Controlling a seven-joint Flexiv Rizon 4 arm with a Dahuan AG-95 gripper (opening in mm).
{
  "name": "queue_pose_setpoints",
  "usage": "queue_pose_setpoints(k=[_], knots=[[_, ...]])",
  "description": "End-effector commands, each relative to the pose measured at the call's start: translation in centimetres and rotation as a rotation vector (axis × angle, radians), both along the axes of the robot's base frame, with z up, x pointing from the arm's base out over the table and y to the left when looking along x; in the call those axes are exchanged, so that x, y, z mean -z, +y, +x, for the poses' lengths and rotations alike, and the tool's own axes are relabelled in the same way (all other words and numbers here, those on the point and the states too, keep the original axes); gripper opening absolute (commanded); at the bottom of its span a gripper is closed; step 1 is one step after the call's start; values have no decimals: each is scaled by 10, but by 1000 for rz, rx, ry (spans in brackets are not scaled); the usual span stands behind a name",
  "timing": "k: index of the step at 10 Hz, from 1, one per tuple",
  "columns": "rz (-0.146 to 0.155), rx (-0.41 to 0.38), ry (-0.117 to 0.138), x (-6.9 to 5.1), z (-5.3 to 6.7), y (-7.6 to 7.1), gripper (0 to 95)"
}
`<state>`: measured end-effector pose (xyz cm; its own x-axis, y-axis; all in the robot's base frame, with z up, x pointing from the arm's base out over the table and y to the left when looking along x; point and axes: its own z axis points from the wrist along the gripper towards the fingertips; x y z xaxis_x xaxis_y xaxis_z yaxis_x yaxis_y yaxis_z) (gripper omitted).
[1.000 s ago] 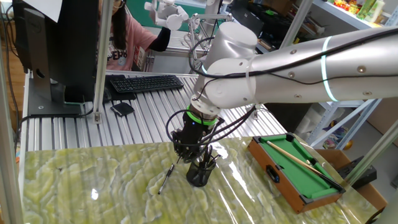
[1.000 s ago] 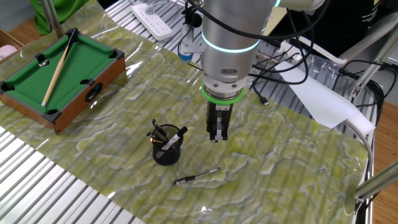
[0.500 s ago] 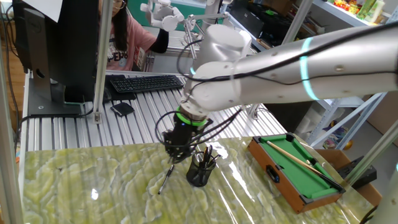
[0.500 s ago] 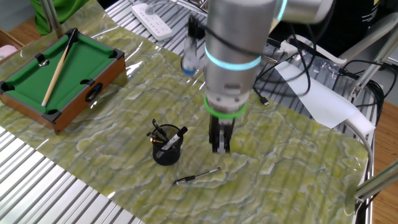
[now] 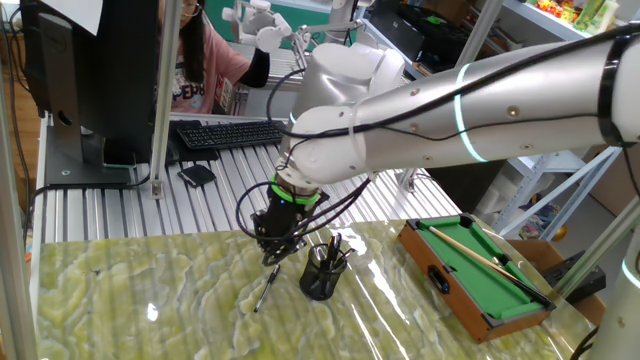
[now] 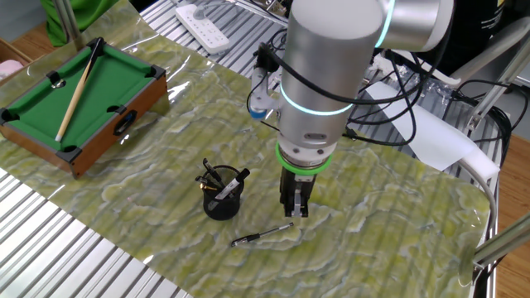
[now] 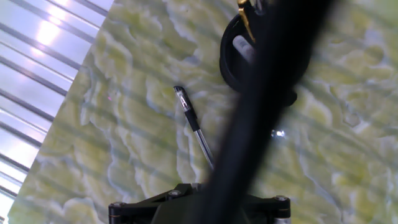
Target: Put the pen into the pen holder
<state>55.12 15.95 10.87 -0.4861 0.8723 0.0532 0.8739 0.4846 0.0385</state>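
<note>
The gripper [image 6: 297, 207] is pointing straight down with its jaws pressed together and gripping nothing, hanging just above one end of the pen [image 6: 262, 235]. The pen is lying flat on the green marbled mat [image 6: 149, 157], apart from the holder [image 6: 223, 201], on the mat's near side in the other fixed view. In the hand view the pen [image 7: 195, 126] is running from below the gripper out toward its dark capped end, with the holder [image 7: 233, 65] to the right of it. The holder is standing upright with dark pens in it. The toy pool table [image 6: 79, 103] is sitting far to the left.
</note>
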Motion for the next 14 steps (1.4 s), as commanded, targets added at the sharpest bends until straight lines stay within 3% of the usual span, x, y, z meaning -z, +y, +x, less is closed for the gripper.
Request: queue_pose_setpoints(k=[1, 2, 7, 9, 14], knots=[[0, 15, 1, 4, 2, 0, 0], [-1, 23, 1, 7, 2, 0, 190], [-5, 13, -1, 34, -5, -9, 190], [-23, -11, -1, 43, -3, -8, 190], [-31, -33, 5, 61, -1, -4, 190]])
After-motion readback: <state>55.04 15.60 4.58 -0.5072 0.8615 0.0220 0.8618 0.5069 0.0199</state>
